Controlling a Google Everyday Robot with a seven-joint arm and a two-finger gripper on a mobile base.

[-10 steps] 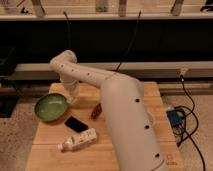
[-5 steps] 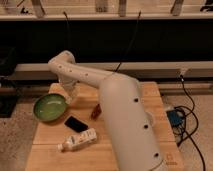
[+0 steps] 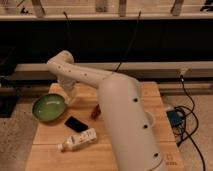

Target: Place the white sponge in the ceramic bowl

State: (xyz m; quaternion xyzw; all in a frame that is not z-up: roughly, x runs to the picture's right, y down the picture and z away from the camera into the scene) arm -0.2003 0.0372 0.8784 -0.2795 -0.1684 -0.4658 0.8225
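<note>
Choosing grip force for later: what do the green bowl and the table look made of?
The green bowl looks like glazed ceramic, with glossy highlights. The table looks like pale wood, matte and planked. The gripper hangs beside the bowl.

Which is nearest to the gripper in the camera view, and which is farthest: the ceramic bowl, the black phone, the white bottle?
The gripper hangs beside the bowl's right rim.
1. Ceramic bowl, just left.
2. Black phone, below it on the table.
3. White bottle, lying nearest the front edge.
</note>
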